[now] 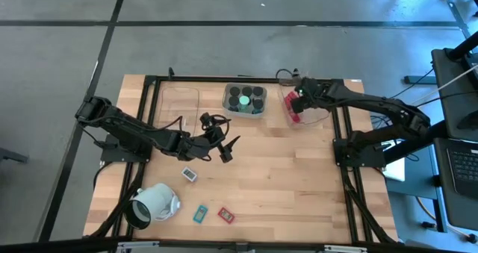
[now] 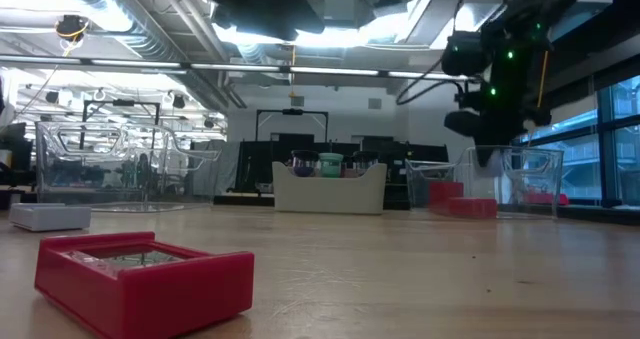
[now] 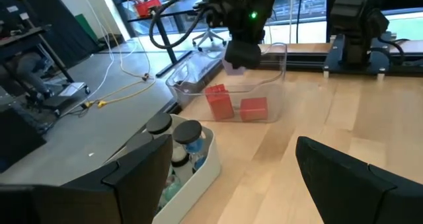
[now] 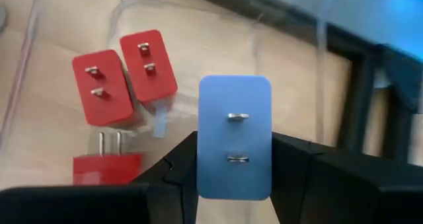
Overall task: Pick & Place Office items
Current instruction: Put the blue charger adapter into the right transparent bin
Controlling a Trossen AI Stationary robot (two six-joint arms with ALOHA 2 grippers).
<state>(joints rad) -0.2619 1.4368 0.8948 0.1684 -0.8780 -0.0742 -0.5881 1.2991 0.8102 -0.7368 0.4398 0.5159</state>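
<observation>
Now my left gripper idles mid-table, fingers apart, empty; right gripper pinches the blue plug.
Plug hangs over the clear tray above red plugs; dropped, it might bounce off them.

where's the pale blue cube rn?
The pale blue cube is clamped in the right pincer, above the clear tray at the table's far right in the high view, over the red blocks already in it.
</observation>
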